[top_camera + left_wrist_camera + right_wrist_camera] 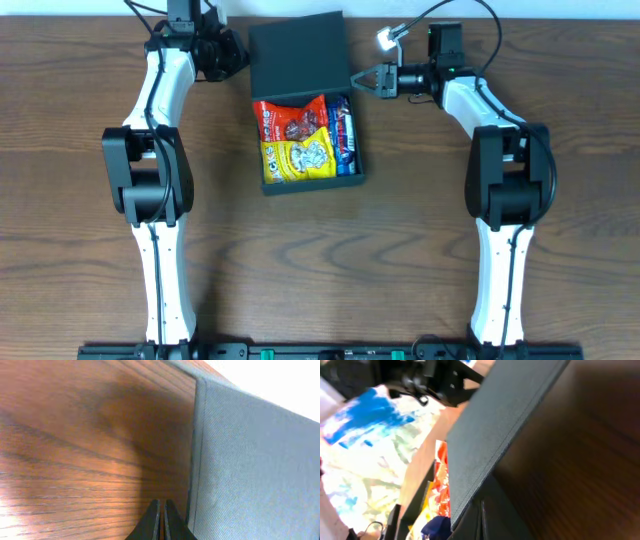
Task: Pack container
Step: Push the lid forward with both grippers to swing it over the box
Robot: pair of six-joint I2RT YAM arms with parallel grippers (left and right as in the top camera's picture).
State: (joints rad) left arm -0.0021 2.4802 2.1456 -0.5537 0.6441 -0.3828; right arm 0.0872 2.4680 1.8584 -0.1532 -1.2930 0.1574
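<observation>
The dark teal container (362, 172) sits at the table's middle with its flap lid (298, 55) raised at the back. Inside lie a red snack pack (295, 120), a yellow one (297, 160) and a blue one (343, 135). My left gripper (236, 52) is shut and empty at the lid's back left corner; the left wrist view shows its tips (161, 519) beside the lid's edge (250, 460). My right gripper (356, 80) is shut, its tips (482, 516) against the lid's right edge (505, 425), just beneath it. Red (441, 485) and blue (437, 527) packs show below.
Bare wooden table (90, 200) lies all round the container. Both arm bases stand at the front edge. A cable and small light (388, 38) sit above the right wrist.
</observation>
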